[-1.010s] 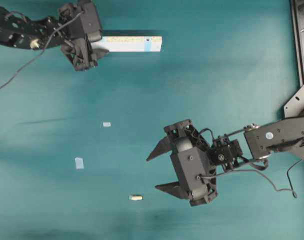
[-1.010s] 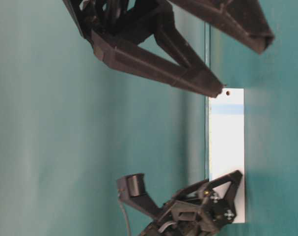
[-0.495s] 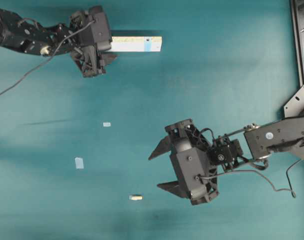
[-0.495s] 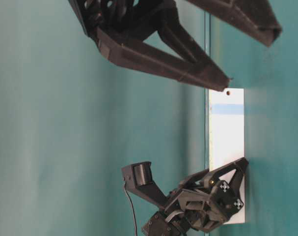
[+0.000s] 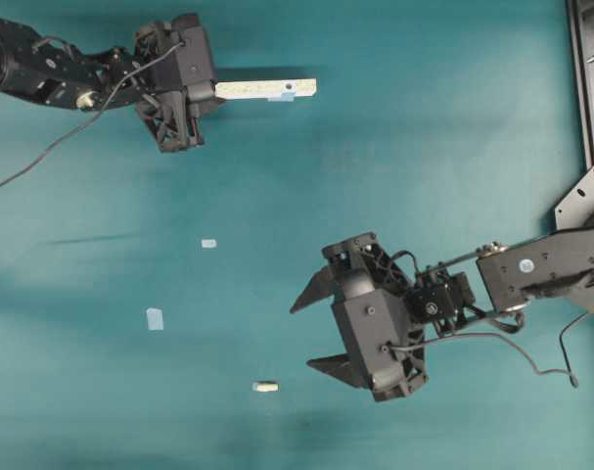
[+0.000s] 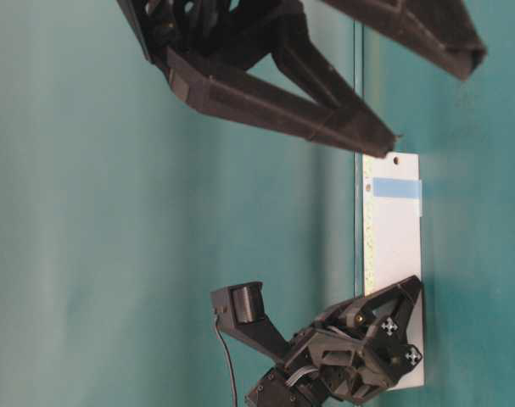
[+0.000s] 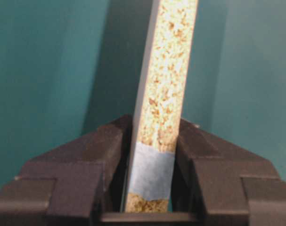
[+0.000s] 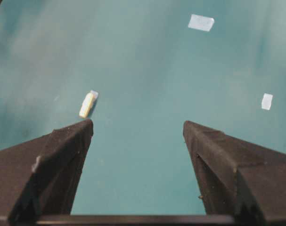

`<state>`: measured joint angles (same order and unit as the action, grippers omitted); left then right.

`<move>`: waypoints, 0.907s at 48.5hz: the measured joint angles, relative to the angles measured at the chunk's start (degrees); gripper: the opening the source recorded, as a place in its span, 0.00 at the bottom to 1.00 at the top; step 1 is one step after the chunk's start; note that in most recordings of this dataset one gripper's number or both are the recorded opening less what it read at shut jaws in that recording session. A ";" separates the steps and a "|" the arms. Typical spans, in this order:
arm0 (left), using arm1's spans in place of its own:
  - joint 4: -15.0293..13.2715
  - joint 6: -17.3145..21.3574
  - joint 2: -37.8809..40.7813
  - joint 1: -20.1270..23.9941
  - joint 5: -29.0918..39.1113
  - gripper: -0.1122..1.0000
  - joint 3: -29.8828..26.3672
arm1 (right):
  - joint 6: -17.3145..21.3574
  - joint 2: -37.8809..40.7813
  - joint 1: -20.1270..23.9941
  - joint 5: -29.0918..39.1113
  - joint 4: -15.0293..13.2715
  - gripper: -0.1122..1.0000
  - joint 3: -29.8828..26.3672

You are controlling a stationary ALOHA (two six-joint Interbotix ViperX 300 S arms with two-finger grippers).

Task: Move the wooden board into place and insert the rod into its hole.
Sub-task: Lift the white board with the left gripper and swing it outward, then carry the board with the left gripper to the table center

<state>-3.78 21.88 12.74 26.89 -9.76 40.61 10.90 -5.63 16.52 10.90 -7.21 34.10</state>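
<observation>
My left gripper (image 7: pixel 150 188) clamps the wooden board (image 5: pixel 267 89) by one end, tipped on edge | my right gripper (image 5: pixel 314 328) hangs wide open | rod (image 5: pixel 265 387) lies on the table, near it.

Left gripper (image 5: pixel 210 93) went from wide open, straddling the wooden board's (image 5: pixel 267 89) left end, to clamped on that end; wrist view shows both fingers (image 7: pixel 199 155) pressed against the board's faces. The board, flat on the table a second ago, now stands tipped up on its long edge: overhead it shows as a thin strip, its speckled chipboard edge showing in the table-level view.
</observation>
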 measured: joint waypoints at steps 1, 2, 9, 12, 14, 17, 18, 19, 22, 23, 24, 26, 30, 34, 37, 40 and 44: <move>0.00 -0.09 -0.26 0.00 0.09 0.31 -0.09 | 0.00 0.00 0.09 0.00 0.00 0.87 0.00; 0.00 -0.26 -0.35 0.00 0.18 0.31 -0.09 | 0.00 0.00 0.00 0.00 0.00 0.87 0.00; -0.09 -3.08 -3.08 -0.53 1.41 0.31 -0.79 | -0.09 -0.09 0.00 0.00 0.00 0.87 -0.18; -0.09 -4.48 -4.39 -0.70 1.93 0.31 -1.05 | 0.00 -0.44 0.09 0.00 0.00 0.87 -0.18; -0.09 -5.36 -5.10 -0.97 2.55 0.31 -1.23 | 0.00 -0.70 0.00 0.00 0.00 0.87 -0.18; 0.00 -6.33 -6.06 -1.76 3.25 0.31 -1.32 | 0.00 -1.14 0.09 0.00 0.00 0.87 -0.26; -0.09 -6.59 -6.33 -2.02 3.52 0.31 -1.32 | 0.00 -1.14 0.09 0.00 0.00 0.87 -0.26; 0.00 -6.86 -6.50 -2.29 3.78 0.31 -1.41 | 0.00 -1.23 0.09 0.00 0.09 0.87 -0.26; -0.09 -7.73 -6.94 -3.60 4.39 0.31 -1.58 | 0.00 -1.49 0.09 0.00 0.00 0.87 -0.26; -0.09 -8.09 -7.03 -4.22 4.66 0.31 -1.76 | 0.00 -1.58 0.09 0.09 0.00 0.87 -0.26; -0.09 -8.44 -7.12 -4.75 4.83 0.31 -1.93 | -0.09 -1.58 0.09 0.00 0.00 0.87 -0.35; 0.00 -9.14 -7.21 -5.89 5.10 0.31 -2.29 | 0.00 -1.76 0.00 0.00 0.00 0.87 -0.26; -0.09 -10.55 -7.21 -8.09 5.36 0.31 -3.43 | 0.00 -2.20 0.00 0.00 0.00 0.87 -0.26; -0.09 -13.10 -6.86 -10.11 5.45 0.31 -4.83 | -0.09 -2.81 0.09 0.09 0.00 0.87 -0.26; -0.09 -14.77 -5.89 -11.43 5.45 0.31 -6.15 | -0.09 -3.60 0.09 0.00 0.00 0.87 -0.26; -0.09 -16.08 -4.48 -12.66 5.45 0.31 -7.29 | -0.09 -4.48 0.09 0.00 0.00 0.87 -0.26; -0.09 -18.11 -2.20 -14.33 5.45 0.31 -9.32 | 0.00 -5.45 0.09 0.09 0.00 0.87 -0.26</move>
<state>-3.87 3.78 10.55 12.57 -4.31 31.29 10.90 -11.07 16.61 10.99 -7.21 33.84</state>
